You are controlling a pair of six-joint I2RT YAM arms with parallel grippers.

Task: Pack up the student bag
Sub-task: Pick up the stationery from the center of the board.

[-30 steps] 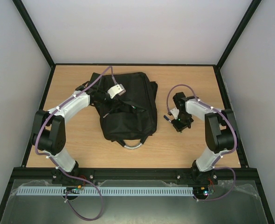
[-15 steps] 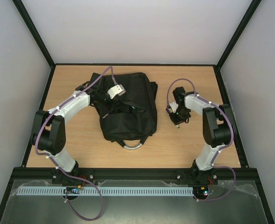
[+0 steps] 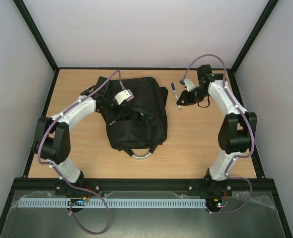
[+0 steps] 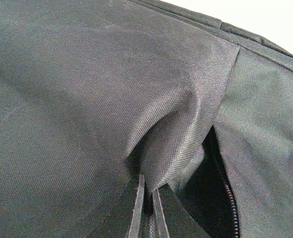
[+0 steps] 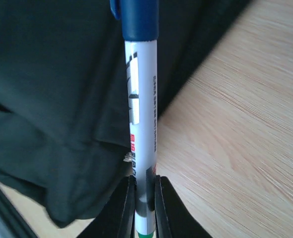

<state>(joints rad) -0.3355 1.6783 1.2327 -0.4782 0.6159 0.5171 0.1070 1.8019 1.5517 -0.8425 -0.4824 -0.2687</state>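
Large black fabric backpack (image 3: 141,124) lies mid-way across the light wooden table (image 3: 196,148), left gripper (image 4: 145,208) pinched shut on its fabric beside an open zip (image 4: 225,183), right gripper (image 5: 142,203) clamping a white blue-capped pen (image 5: 141,99), its red-and-black print unreadable.

Print is found only on the pen (image 5: 142,124) - a lengthwise line of small black characters on the white barrel, too blurred to be read. Short red lettering lower down cannot be read with certainty either. Nothing else is lettered.
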